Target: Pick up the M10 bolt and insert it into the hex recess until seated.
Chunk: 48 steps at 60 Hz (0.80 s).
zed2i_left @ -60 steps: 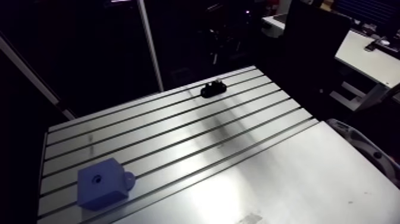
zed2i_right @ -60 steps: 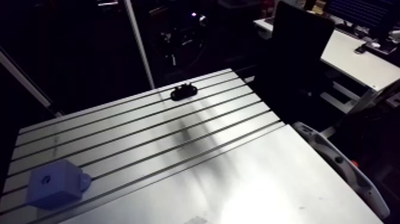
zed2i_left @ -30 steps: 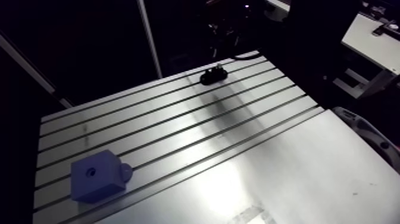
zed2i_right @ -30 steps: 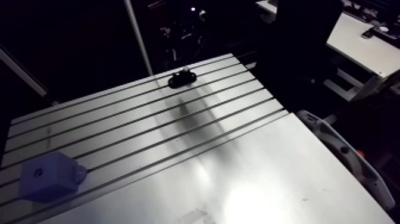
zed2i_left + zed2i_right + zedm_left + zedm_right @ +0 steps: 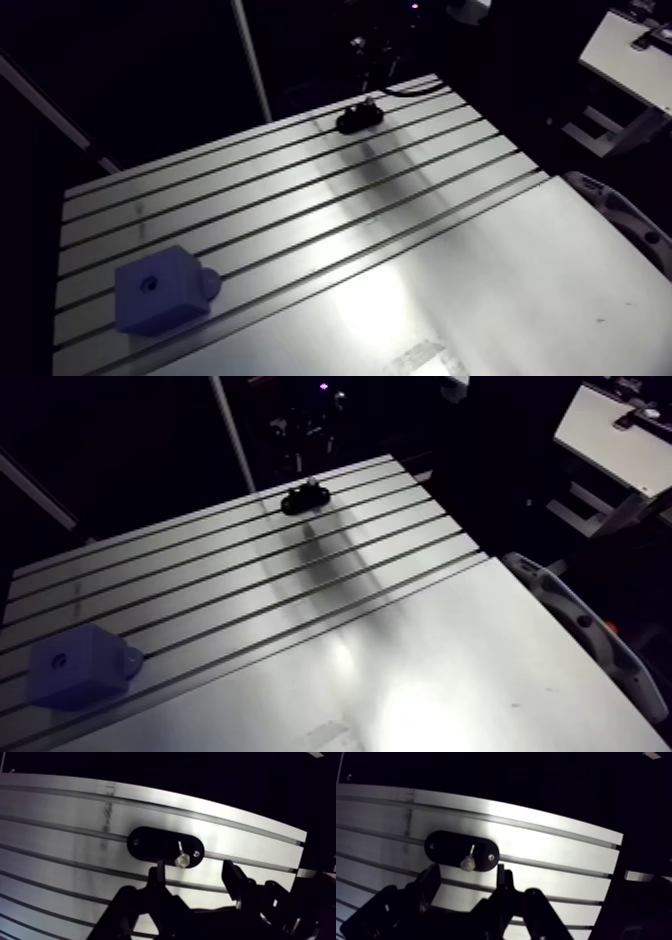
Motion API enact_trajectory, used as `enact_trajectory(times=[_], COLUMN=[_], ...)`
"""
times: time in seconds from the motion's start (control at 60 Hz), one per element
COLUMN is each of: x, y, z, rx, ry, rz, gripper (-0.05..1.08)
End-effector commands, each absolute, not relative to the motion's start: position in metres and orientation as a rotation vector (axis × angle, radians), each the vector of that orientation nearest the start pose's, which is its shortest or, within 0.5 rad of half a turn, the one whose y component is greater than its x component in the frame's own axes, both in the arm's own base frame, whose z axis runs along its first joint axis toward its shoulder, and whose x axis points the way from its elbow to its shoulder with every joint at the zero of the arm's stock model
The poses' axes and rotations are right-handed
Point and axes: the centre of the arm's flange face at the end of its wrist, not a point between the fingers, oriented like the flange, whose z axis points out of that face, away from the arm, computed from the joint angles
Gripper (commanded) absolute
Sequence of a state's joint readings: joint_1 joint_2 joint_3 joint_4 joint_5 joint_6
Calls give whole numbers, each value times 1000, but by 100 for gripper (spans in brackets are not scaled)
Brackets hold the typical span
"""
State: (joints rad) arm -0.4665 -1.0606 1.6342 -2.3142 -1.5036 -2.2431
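bolt [image 5: 182,859] upright in holder [image 5: 150,844], end effector [image 5: 194,871] spread.

The slotted aluminium table [image 5: 300,215] fills the arm view, with parallel grooves running across its far part and a smooth plate [image 5: 520,290] forming its near part. A bright glare [image 5: 375,305] lies on the metal. Beyond the table's edges the room is dark.
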Motion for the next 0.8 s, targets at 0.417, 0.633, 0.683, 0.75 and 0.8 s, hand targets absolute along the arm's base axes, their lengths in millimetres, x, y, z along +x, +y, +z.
enact_trajectory(times=[0.417, 0.633, 0.683, 0.75, 0.8], x=[-648, -649, -648, -647, -647], y=[173, 174, 173, 173, 172], z=[224, 220, 219, 216, 214], rx=[-345, -342, -343, -343, -342], ry=[3294, 3289, 3286, 3282, 3278], rz=[48, 42, 41, 38, 33], gripper=[42, 43, 43, 43, 43])
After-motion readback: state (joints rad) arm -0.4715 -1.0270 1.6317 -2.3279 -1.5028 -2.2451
